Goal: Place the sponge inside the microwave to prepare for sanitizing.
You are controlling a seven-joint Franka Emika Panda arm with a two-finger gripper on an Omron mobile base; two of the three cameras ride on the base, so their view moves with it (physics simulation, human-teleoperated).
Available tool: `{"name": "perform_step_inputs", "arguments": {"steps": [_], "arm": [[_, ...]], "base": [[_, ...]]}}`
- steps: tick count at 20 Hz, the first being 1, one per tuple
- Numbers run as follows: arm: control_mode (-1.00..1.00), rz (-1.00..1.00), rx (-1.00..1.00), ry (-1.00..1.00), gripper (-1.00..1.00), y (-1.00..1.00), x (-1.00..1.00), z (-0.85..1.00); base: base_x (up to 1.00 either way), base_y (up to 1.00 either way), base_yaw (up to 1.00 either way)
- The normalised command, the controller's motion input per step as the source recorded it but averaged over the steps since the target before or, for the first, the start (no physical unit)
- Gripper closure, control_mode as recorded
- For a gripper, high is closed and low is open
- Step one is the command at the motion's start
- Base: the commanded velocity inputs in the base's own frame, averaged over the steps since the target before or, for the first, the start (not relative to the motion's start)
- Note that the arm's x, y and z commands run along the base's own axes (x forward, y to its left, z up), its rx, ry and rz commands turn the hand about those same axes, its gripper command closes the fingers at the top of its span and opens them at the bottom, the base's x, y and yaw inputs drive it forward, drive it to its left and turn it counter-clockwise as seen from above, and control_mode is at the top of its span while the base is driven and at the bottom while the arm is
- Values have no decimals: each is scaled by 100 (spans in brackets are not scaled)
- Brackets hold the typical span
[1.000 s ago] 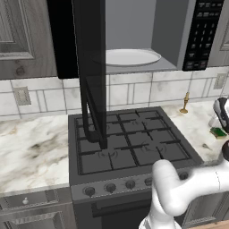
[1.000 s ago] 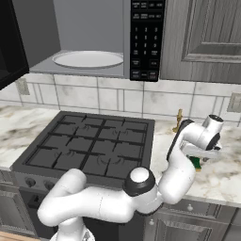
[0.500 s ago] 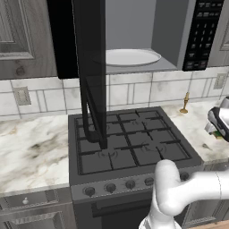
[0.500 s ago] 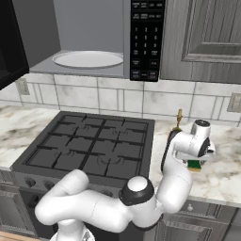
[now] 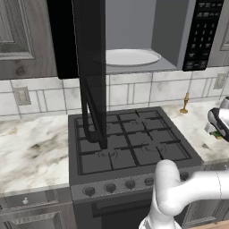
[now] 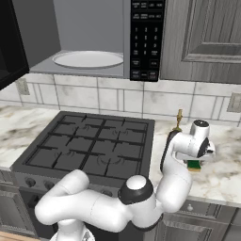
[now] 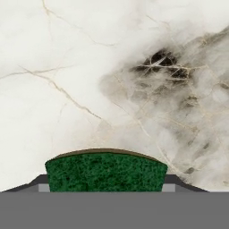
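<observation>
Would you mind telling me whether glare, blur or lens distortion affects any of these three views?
Left base view: evenly lit, no glare on the black microwave's dark glass door. Right base view: sharp, with soft shading under the arm. Hand view: the green-topped yellow sponge shows a bowed top edge, which is its own shape, not lens distortion; the veined marble counter stays crisp.

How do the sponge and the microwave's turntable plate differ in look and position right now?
The sponge shows a dark green scouring top; the turntable plate is plain white. The sponge is small and roughly rectangular, the plate wide and round. The sponge lies low on the marble counter right of the stove, between the gripper's fingertips; the plate sits high inside the open microwave. Both lie flat.
</observation>
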Motion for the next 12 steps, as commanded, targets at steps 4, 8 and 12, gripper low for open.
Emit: {"name": "perform_step_inputs", "arguments": {"steps": [4,8,12], "arm": [[-100,0,0,8,100,-1,-15,-6],[-100,0,0,5,100,3,-35,9],[-100,-1,2,2,100,15,-49,35]], "base": [[0,0,0],[0,0,0],[0,0,0]]}}
